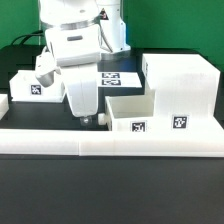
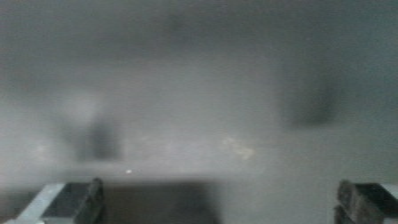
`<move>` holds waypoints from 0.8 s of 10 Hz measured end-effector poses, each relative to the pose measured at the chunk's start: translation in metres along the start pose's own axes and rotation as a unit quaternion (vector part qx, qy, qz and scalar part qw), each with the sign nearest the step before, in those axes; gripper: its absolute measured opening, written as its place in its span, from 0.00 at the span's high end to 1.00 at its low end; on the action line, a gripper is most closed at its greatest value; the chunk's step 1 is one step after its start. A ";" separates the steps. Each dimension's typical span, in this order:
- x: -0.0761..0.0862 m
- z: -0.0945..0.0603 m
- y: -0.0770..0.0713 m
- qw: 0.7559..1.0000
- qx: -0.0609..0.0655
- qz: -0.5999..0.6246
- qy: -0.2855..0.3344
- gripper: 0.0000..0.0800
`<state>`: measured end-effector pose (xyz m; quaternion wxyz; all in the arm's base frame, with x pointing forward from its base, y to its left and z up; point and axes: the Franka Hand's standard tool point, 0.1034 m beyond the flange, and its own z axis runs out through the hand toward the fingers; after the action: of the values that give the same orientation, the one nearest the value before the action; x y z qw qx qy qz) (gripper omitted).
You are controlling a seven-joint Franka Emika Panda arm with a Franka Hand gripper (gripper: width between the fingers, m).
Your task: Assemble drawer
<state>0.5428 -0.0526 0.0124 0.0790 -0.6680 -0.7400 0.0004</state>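
The pincer (image 1: 88,117) hangs low over the tabletop (image 1: 50,118), fingers spread wide and empty, between the smaller tray (image 1: 35,85) and the open tray (image 1: 128,110). The shell (image 1: 182,88) stands touching that tray's far side. Likely it is lining up a push. Next it must push the open tray into the shell. The border wall (image 1: 110,142) and marker board (image 1: 115,77) hem it in.
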 end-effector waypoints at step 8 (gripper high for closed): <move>0.028 0.003 0.017 0.996 0.001 0.085 -0.006 0.19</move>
<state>0.5563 -0.0228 0.0115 0.0745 -0.7286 -0.6808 0.0120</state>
